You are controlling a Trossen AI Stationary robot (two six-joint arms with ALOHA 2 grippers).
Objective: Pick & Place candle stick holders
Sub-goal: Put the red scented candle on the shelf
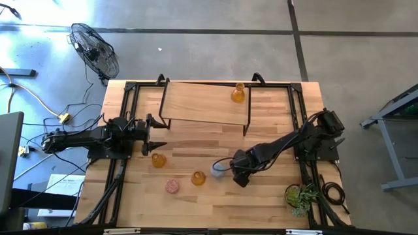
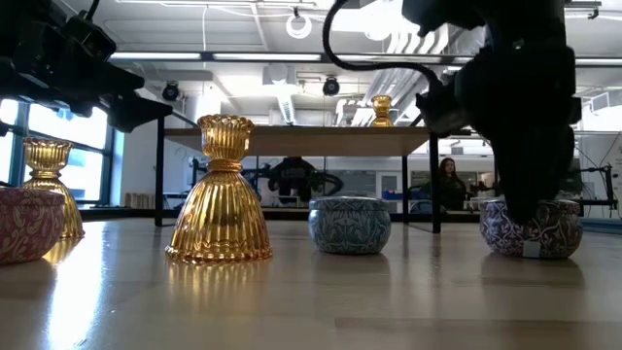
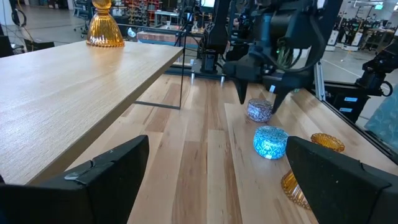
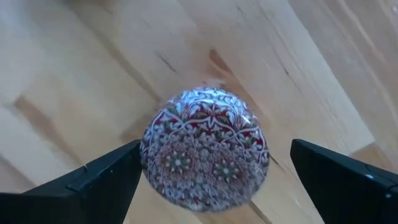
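Six candle stick holders show. One amber holder (image 1: 238, 93) stands on the raised shelf (image 1: 196, 104) near its right end. Two more amber ones (image 1: 158, 160) (image 1: 198, 177), a pink one (image 1: 172, 187) and a light blue one (image 1: 216, 173) sit on the table (image 1: 274, 202) toward its front edge. The mauve holder (image 4: 205, 149) rests on the table directly under the right gripper (image 4: 211, 171), whose fingers are spread wide on either side of it, not touching. The left gripper (image 1: 155, 134), fingers also spread, hovers near the shelf's left end, holding nothing. A potted plant (image 1: 300, 196) sits by the front right corner.
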